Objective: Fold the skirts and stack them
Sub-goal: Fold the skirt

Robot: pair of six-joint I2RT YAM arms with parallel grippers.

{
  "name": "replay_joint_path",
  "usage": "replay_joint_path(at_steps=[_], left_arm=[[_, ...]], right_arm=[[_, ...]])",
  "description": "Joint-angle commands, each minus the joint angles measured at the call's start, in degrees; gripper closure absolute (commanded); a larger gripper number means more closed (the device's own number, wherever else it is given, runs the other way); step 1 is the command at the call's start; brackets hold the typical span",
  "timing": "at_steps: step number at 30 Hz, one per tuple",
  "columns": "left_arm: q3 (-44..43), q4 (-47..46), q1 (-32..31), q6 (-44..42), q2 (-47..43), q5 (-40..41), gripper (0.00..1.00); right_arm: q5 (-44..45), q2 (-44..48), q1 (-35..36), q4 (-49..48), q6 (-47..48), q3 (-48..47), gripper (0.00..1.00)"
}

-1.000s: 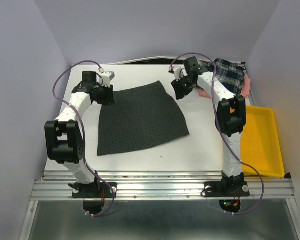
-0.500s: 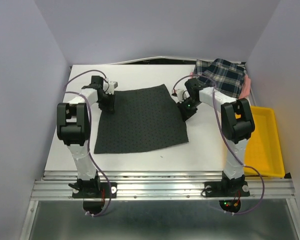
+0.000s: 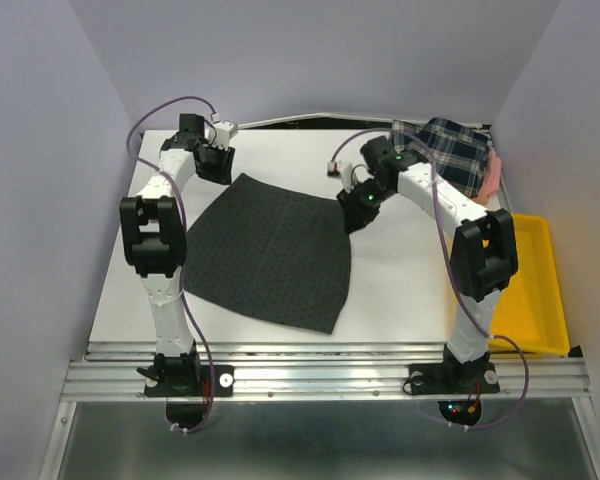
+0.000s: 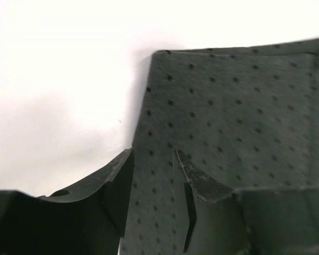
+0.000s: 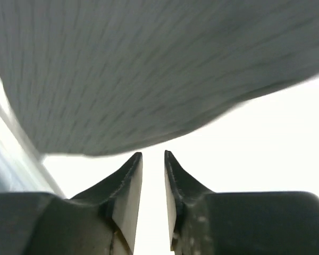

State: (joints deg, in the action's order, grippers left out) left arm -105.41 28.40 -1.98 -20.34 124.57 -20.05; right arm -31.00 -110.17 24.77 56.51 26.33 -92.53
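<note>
The charcoal dotted skirt lies flat and askew on the white table. My left gripper is at its far left corner. In the left wrist view the left gripper is open, its jaws astride the skirt's edge, with flat cloth between them. My right gripper is at the skirt's far right corner. In the right wrist view the right gripper is narrowly open and empty, with grey cloth just beyond the tips. The plaid skirt lies on the pink skirt at the far right.
A yellow plastic tray stands at the right edge of the table. Purple-grey walls close in the table on the left, back and right. A metal rail runs along the near edge by the arm bases.
The charcoal skirt has swung clockwise, its near right corner now closer to the front. The left gripper moved toward the back, the right gripper toward the front, both staying at the skirt's far corners.
</note>
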Motion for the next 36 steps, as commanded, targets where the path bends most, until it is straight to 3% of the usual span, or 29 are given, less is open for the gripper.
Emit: replay_joint_path(at_steps=[1,6,9,13,18,21,24,25,28,30,31,33,36], left_arm=[[4.8,1.5,-0.5,-1.7,-15.4,-3.5,0.53],[18.5,1.9,-0.5,-0.2,-22.8,-2.7,0.53],[26.0,1.1,-0.5,1.4,-25.4,-2.1,0.53],[32.5,1.2,-0.4,3.3,-26.0,-0.9,0.54],[34.3,0.7,0.3,3.6,-22.5,4.0,0.55],[31.0,-0.3,1.3,3.0,-16.7,6.3,0.58],[17.5,2.0,1.5,0.9,-6.4,9.1,0.6],[17.4,2.8,1.5,0.9,-3.3,9.6,0.6],[-3.9,7.7,1.5,0.7,9.0,10.7,0.61],[-13.4,10.7,1.2,0.5,16.6,10.0,0.61],[-20.8,13.0,1.0,-0.7,18.2,9.3,0.61],[-24.3,13.3,0.7,-2.1,18.3,5.8,0.59],[-19.6,9.8,0.3,-5.8,9.9,0.3,0.54]], right_arm=[[-0.3,-4.0,-3.3,-5.3,-5.2,-15.2,0.7],[-0.1,-17.4,-3.3,-1.4,-5.1,-28.2,0.71],[0.2,-23.1,-3.3,0.7,-4.4,-31.3,0.72],[5.4,-24.7,-3.3,-1.1,-2.5,-27.5,0.74],[13.0,-22.6,-6.7,-2.5,-0.3,-18.2,0.79],[12.8,-18.1,-7.7,-1.5,1.5,-10.1,0.8],[8.0,-11.9,-7.7,-1.3,1.9,-0.1,0.78],[8.0,-10.9,-7.7,-1.3,2.1,1.6,0.78],[1.8,-8.6,-6.4,2.3,3.4,5.9,0.73],[-0.4,-6.5,-4.8,4.2,5.2,6.8,0.65],[-3.5,-5.8,-4.8,7.3,7.3,6.6,0.6],[-6.9,-3.7,-4.8,11.1,9.4,5.4,0.59],[-9.1,-1.9,-4.8,15.9,10.8,1.4,0.51]])
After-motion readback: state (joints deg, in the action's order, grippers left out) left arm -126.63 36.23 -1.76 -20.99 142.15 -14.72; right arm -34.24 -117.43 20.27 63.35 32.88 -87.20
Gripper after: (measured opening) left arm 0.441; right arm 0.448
